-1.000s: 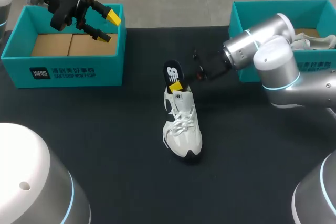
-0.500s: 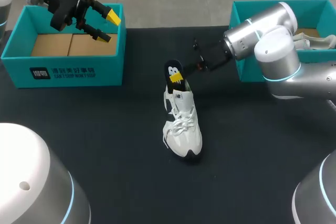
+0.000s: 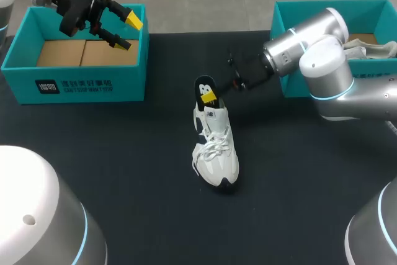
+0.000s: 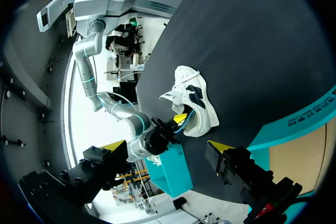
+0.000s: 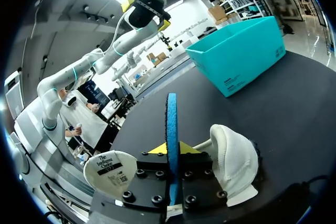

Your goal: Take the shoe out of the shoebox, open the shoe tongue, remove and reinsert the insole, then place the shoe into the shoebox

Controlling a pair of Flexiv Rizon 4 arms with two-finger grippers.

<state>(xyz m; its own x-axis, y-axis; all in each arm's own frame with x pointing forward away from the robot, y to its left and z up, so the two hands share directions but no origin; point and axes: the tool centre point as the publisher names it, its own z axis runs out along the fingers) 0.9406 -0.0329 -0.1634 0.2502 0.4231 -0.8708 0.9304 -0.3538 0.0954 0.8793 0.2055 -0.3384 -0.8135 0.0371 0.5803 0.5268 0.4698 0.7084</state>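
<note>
1. The shoe (image 3: 216, 150) lies on its sole in the middle of the worktop (image 3: 124, 166). Its toe is toward me and its heel away, so its long axis runs near to far, a little slanted.
2. Just behind, at the heel opening, the insole (image 3: 203, 87) stands almost upright. Its lower end is at the collar; I cannot tell how deep it sits.
3. The right jaws are closed on the insole's two flat sides, and one yellow fingertip (image 3: 209, 97) shows. The shoe's opening is directly under them. I judge the insole must lean toward the toe to follow the shoe's axis.
4. The right box (image 3: 282, 23) holds a second shoe (image 3: 369, 51).
5. The left jaws hang wide open and empty over the left box (image 3: 74, 85), well apart from the shoe, so the right arm (image 3: 322, 60) is nearer.
</note>
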